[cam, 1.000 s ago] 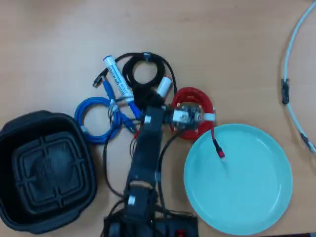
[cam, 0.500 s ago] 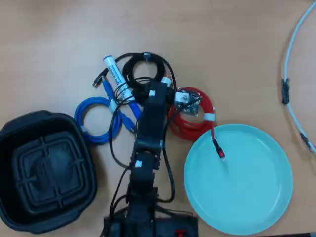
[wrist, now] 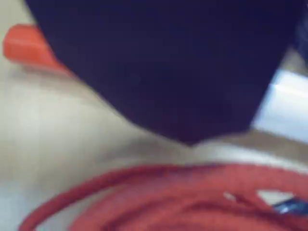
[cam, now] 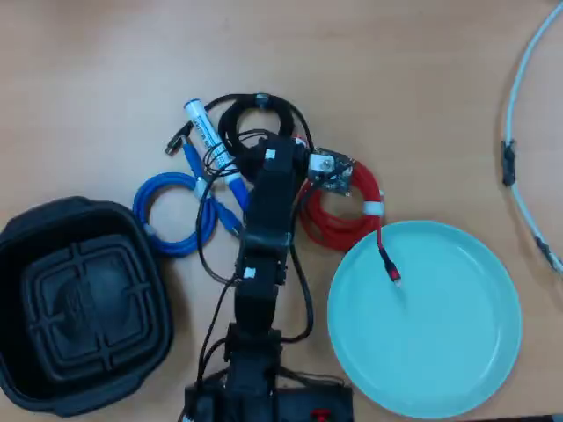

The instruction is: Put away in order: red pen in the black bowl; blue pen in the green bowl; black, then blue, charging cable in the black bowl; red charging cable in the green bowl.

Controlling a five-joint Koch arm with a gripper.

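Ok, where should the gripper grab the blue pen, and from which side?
Probably mid-barrel on the blue pen, coming straight down from above with the jaws across its width. It lies flat and diagonal in the overhead view; its upper end is clear, while its lower end lies beside the arm and the blue cable plugs.

Hobby desk setup: wood-grain tabletop (cam: 396,79), coiled cables, markers, small arm.

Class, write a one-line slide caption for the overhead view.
Arm reaches over the red charging cable between the empty black bowl and green bowl.
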